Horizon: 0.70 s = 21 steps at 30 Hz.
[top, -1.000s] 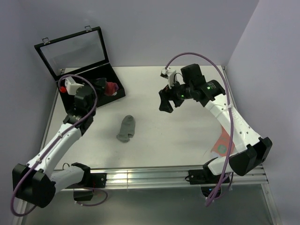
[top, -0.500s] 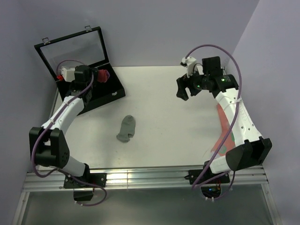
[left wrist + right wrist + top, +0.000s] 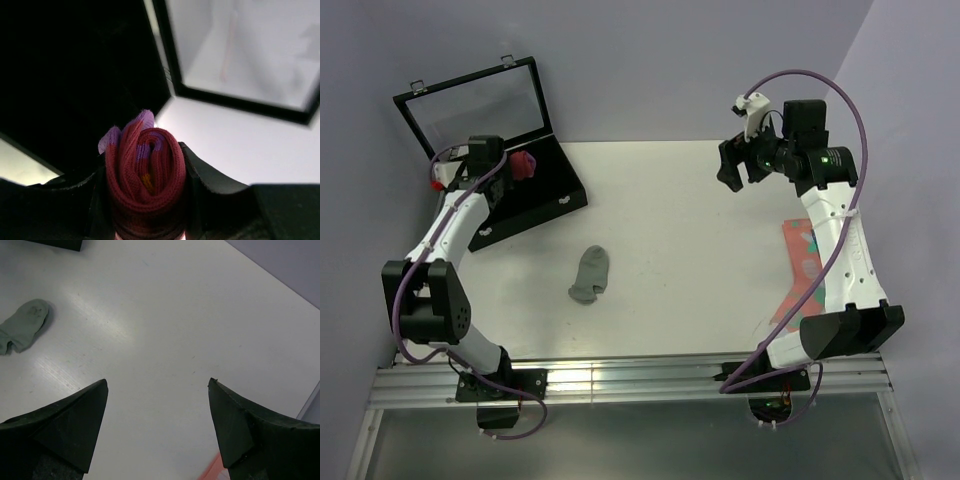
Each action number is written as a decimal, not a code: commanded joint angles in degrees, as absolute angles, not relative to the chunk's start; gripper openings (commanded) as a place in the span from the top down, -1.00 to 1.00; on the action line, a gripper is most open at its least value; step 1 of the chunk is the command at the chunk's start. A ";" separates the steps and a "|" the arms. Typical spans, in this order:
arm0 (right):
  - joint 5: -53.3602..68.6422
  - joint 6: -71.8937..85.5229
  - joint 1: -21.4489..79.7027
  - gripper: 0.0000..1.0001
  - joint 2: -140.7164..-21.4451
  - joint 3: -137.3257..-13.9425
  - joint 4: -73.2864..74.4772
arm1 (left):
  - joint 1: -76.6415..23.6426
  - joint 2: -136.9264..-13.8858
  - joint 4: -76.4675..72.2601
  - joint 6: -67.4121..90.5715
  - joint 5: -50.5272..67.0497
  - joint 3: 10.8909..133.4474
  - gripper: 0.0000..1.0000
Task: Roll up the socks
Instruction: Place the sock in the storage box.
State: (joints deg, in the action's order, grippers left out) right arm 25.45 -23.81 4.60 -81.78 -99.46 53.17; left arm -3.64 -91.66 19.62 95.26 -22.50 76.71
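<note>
The left hand (image 3: 146, 196) is closed on the magenta-red sock (image 3: 145, 172), one dark finger (image 3: 207, 182) pressed against each side of it. The sock is wound into a tight roll, and its axis runs along the fingers, so the spiral end faces the wrist camera. The roll shows ribbed dark-red knit with purple bands inside the coil, a small orange spot near the centre and a pale purple tip poking out at the top. In the top view it is only a small red and purple lump at the hand's tip, over the black case (image 3: 542, 198), which stands open at the far left of the surface (image 3: 690, 260). Whether the roll touches the case cannot be told.

The right hand (image 3: 157, 385) is wide open and holds nothing. It hangs over the far right of the surface.

The grey sock (image 3: 590, 275) lies flat and unrolled near the middle of the surface, well apart from both hands. Its long axis runs roughly near to far, with the rounded end pointing away from the arm bases. The right wrist view shows it as pale grey-green with a split at its narrower end.

A salmon-pink sock (image 3: 802, 262) lies along the right edge, partly under the right arm.
</note>
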 commanded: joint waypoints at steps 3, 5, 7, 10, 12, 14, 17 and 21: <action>24.35 -25.58 4.40 -0.76 -82.18 -98.88 53.62 | 0.52 -89.47 23.29 99.32 -24.00 73.30 0.99; 24.08 -25.57 4.39 -0.76 -82.70 -98.53 53.52 | 1.76 -90.00 24.86 100.45 -24.00 72.26 0.99; 24.17 -25.75 4.39 -0.76 -83.23 -98.70 53.79 | 2.11 -90.09 23.38 101.94 -23.56 70.50 0.99; 24.08 -26.10 4.48 -0.76 -83.58 -98.96 53.70 | 2.20 -91.14 22.24 103.00 -23.47 68.91 0.99; 23.99 -26.28 4.39 -0.76 -84.02 -98.88 53.70 | 2.20 -92.71 22.41 103.18 -22.77 69.17 0.99; 24.43 -26.37 4.39 -0.76 -84.11 -98.53 53.70 | 2.11 -93.43 22.85 104.50 -22.24 68.39 0.99; 24.87 -26.54 4.39 -0.76 -84.81 -98.26 53.88 | 2.11 -93.16 19.69 106.17 -22.23 65.93 0.99; 24.79 -26.63 4.39 -0.76 -85.08 -97.91 53.70 | 2.20 -96.58 21.09 106.78 -21.27 67.41 0.99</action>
State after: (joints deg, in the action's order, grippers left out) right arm 24.64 -25.85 4.60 -84.77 -98.08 54.08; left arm 2.28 -94.74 20.97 103.31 -20.93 66.28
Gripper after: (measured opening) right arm 0.880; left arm 0.479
